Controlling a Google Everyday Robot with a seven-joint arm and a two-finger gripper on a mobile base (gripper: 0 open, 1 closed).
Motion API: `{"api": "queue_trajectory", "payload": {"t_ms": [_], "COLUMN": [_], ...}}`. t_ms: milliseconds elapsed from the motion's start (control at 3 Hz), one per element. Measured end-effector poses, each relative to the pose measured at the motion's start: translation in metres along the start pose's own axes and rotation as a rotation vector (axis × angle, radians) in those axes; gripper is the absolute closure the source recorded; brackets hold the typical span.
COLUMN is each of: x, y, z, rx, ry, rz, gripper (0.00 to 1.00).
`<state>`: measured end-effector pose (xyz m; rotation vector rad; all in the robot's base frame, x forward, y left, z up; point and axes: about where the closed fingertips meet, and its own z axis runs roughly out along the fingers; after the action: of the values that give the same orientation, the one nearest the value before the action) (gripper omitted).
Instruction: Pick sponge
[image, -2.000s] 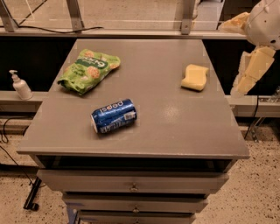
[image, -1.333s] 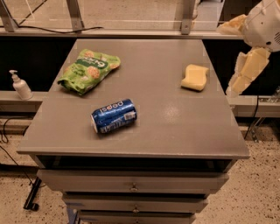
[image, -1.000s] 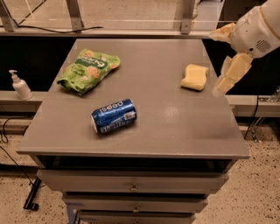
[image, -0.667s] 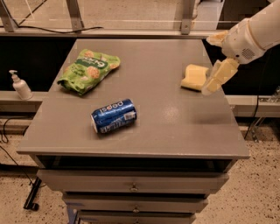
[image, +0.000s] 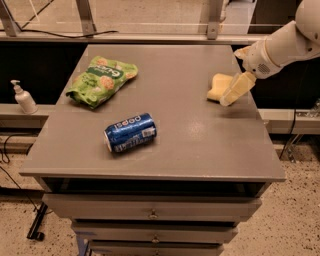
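On the grey table (image: 190, 150) the green snack bag (image: 102, 80) lies far left and the Pepsi can (image: 131, 132) mid-near, both well apart from my claw (image: 231, 77), which hangs wide open and empty over the sponge (image: 218, 85) at far right, ready to straddle it.

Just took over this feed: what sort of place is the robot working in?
Probably an office or lab test station: a grey drawer cabinet, a pump bottle on the ledge, speckled floor. The gripper hangs by the sponge.
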<state>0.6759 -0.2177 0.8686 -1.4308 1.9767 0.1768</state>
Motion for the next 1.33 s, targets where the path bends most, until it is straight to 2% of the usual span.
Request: {"api": "queue_trajectory", "payload": {"t_ms": [333,667,1000,1333], "x": [0.016,0.017,-0.005,-0.041], "y": [-0.003,-0.003,0.001,0.022], "z": [0.024,0.028,0.009,-0.018], "rx": [-0.027,-0.037,-0.054,-0.104], "ry": [0.038,0.051,0.001,-0.076], "rz": [0.055,0.097,0.111,0.093], "gripper": [0.17,0.41,0.64,0.88]}}
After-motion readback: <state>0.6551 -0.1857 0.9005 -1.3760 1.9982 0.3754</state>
